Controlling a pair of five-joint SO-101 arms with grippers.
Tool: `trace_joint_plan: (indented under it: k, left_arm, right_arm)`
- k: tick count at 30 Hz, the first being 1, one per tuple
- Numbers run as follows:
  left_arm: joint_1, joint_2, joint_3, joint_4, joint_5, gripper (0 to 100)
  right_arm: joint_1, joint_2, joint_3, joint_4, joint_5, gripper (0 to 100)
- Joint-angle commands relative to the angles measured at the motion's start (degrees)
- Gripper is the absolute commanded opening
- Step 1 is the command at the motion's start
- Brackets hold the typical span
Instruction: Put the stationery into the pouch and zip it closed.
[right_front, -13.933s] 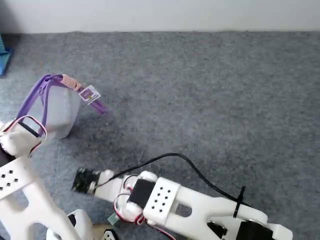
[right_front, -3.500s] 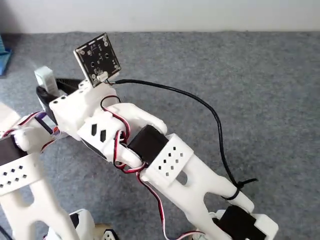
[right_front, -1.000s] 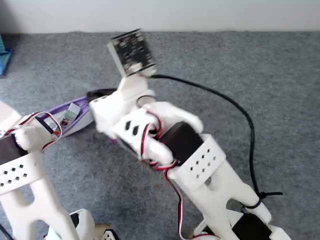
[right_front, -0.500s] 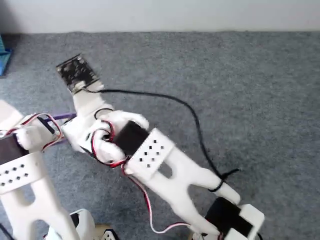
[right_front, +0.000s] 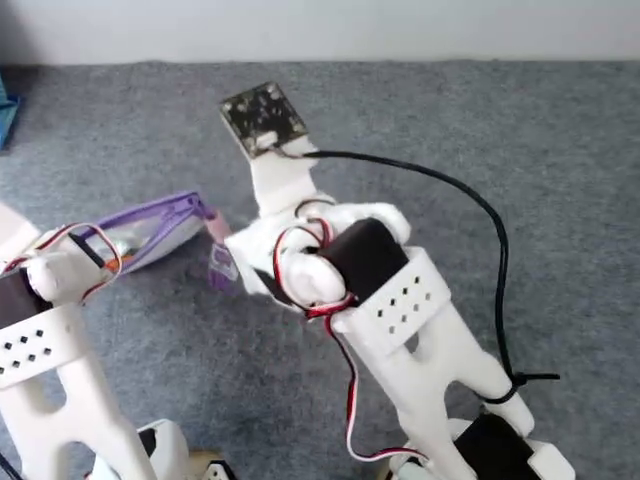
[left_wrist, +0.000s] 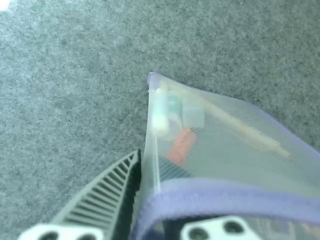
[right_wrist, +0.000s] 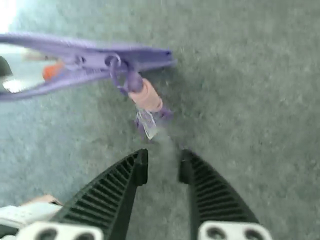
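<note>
Right tool (right_wrist: 163, 159) stands with a narrow gap between its jaws and grips nothing; grey worktop (right_front: 470, 120) shows through the gap. Its tips sit near the zip pull (right_wrist: 145, 97) and do not touch it. Left tool (left_wrist: 142, 197) is closed on the purple-edged rim of the pouch (right_front: 150, 232), at the end away from the pull.

Compare with half a second ago. The right arm (right_front: 400, 310) then lay across the pull end of the pouch, with its camera board (right_front: 263, 113) over toward the left arm (right_front: 50, 350). It has since swung off to the side, and you now see the pull end uncovered. Against the oldest frame, the pouch is still held upright with its mouth open. It is held up off the worktop with its purple edges apart. The zip is not shut along its whole length.

Count as follows:
- two arms and two tools
- one pouch
- one zip pull, pink-sleeved
- one clear tag (right_wrist: 146, 124) hanging from the pull
- one black cable (right_front: 450, 190) on the right arm

Through the pouch wall the stationery (left_wrist: 175, 125) shows as five items:
- one orange piece (left_wrist: 181, 145)
- one long pale stick (left_wrist: 245, 132)
- one white piece (left_wrist: 161, 114)
- one green piece (left_wrist: 174, 105)
- one pale block (left_wrist: 193, 115)

Any print on the tag is too blurred to read.
</note>
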Motion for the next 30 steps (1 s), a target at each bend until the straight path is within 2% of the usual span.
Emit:
trace_joint_plan:
  k: [1,7,15,30]
  left_arm:
    - [0.3,0.0,-2.1,-1.7,0.9,1]
    - [0.2,-0.2,-2.1,-1.7,0.9,1]
    - [0.2,-0.4,-2.1,-1.6,0.9,1]
    - [0.3,-0.1,-2.1,-0.5,0.9,1]
  right_arm:
    - [-0.6,-2.1,4.7,-1.5,1.1,27.1]
    - [-3.3,-5.3,21.9,-19.4,1.4,29.6]
    - [-4.5,-13.0,38.8,-43.7,7.4,29.7]
    - [-4.5,-8.5,41.0,-58.5,12.4,29.7]
